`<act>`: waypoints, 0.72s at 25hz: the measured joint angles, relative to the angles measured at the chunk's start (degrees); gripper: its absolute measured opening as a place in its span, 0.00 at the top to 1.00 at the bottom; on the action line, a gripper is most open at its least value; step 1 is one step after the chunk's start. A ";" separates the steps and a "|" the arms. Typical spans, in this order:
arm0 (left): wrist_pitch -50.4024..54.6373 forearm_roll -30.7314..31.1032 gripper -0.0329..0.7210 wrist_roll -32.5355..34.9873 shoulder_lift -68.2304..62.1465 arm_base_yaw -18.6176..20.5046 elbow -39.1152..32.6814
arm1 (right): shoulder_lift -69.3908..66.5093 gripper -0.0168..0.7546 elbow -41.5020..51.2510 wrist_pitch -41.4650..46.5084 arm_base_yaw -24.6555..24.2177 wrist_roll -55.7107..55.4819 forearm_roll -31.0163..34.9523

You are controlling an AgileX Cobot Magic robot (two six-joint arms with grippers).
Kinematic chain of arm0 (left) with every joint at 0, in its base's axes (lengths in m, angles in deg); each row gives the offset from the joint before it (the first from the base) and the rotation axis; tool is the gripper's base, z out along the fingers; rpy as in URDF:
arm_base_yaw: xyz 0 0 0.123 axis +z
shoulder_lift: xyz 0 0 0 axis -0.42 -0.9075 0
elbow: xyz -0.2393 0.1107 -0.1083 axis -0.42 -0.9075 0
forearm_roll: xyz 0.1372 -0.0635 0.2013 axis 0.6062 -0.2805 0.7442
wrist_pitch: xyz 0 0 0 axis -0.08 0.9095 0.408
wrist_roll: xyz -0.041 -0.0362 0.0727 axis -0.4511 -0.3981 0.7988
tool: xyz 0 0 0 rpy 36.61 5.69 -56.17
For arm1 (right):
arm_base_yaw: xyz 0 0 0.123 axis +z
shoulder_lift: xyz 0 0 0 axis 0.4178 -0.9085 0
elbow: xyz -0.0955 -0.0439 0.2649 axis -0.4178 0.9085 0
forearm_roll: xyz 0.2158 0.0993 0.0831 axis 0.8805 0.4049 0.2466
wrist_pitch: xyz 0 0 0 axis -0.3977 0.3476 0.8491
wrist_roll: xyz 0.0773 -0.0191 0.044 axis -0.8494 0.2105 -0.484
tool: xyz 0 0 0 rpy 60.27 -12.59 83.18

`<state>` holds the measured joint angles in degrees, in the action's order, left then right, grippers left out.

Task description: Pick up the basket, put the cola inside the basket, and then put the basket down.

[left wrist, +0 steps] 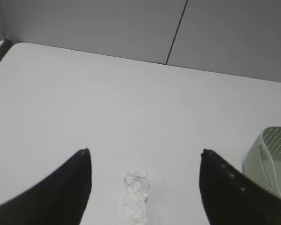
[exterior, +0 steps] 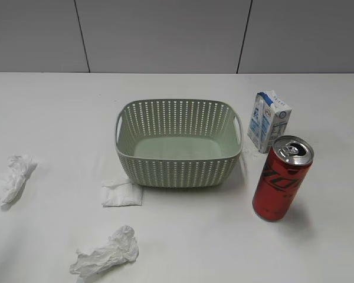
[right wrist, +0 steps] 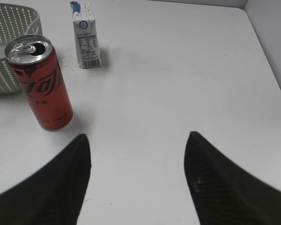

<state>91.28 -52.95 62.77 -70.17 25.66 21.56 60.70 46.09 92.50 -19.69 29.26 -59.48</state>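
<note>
Baskets: one. The pale sage-green basket (exterior: pixel 178 143) stands upright on the desk's middle, nearer the far edge than the near one, and holds nothing.
Cola cans: one. The red cola can (exterior: pixel 282 178) stands upright, right of the basket's near right corner and apart from it; its silver top and pull tab show.
Cartons: one. A small white-and-blue carton (exterior: pixel 268 121) stands upright just beyond the can toward the far edge, near the basket's right handle but not touching it.
Tissues: three crumpled white tissues. One (exterior: pixel 15 178) lies near the left edge, one (exterior: pixel 105 253) near the near edge left of centre, one flatter piece (exterior: pixel 123 193) against the basket's near left corner.
Left gripper: the left gripper (left wrist: pixel 145 152) hangs over bare desk with its two dark fingers spread wide, holding nothing; a tissue (left wrist: pixel 136 194) lies below between them and the basket's corner (left wrist: pixel 270 159) shows at its right.
Right gripper: the right gripper (right wrist: pixel 138 136) is likewise spread wide and empty, above the desk on the near side of the can (right wrist: pixel 41 83); the carton (right wrist: pixel 86 41) stands farther off.
Surface: plain white desk (exterior: pixel 59 118), matte, rounded at the far corners.
Room: grey panelled wall (exterior: pixel 165 35) with dark vertical seams behind the far edge.
</note>
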 joint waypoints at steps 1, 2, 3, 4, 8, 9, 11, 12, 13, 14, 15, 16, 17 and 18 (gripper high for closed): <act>-0.05 0.07 0.23 0.06 -1.27 -0.91 0.91 | 0.00 0.36 0.00 0.00 0.00 0.00 0.00; -0.05 0.18 0.23 0.49 -2.64 -1.87 1.92 | 0.00 0.36 0.00 0.00 0.00 0.00 0.00; -0.05 0.18 0.23 0.80 -3.83 -2.71 2.83 | 0.00 0.36 0.00 0.00 0.00 0.00 0.00; 0.02 0.18 0.23 1.14 -5.33 -3.67 3.99 | 0.00 0.36 0.00 0.00 0.00 0.00 0.00; 0.82 0.23 0.23 1.59 -12.05 -7.36 9.56 | 0.00 0.36 0.00 0.00 0.00 0.00 0.00; 0.96 0.23 0.23 1.59 -13.54 -8.09 10.86 | 0.00 0.36 0.00 0.00 0.00 0.00 0.00; 1.40 0.34 0.23 1.59 -17.04 -9.52 14.07 | 0.00 0.36 0.00 0.00 0.00 0.00 0.00; 1.83 0.47 0.23 1.65 -18.78 -10.21 15.72 | 0.00 0.36 0.00 0.00 0.00 0.00 0.00; 2.36 0.54 0.23 1.65 -20.33 -10.68 17.15 | 0.00 0.36 0.00 0.00 0.00 0.00 0.00; 3.10 0.60 0.23 1.65 -22.30 -11.13 18.96 | 0.00 0.36 0.00 0.00 0.00 0.00 0.00; 4.33 0.60 0.23 1.65 -24.36 -11.49 20.87 | 0.00 0.36 0.00 0.00 0.00 0.00 0.00; 5.63 0.60 0.23 1.65 -26.17 -11.69 22.94 | 0.00 0.36 0.00 0.00 0.00 0.00 0.00; 7.51 0.60 0.23 1.65 -28.42 -11.77 24.70 | 0.00 0.36 0.00 0.00 0.00 0.00 0.00; 9.69 0.60 0.23 1.70 -30.74 -11.89 26.86 | 0.00 0.36 0.00 0.00 0.00 0.00 0.00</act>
<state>100.97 -52.35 64.47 -100.91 13.77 48.41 60.70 46.09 92.50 -19.69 29.26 -59.48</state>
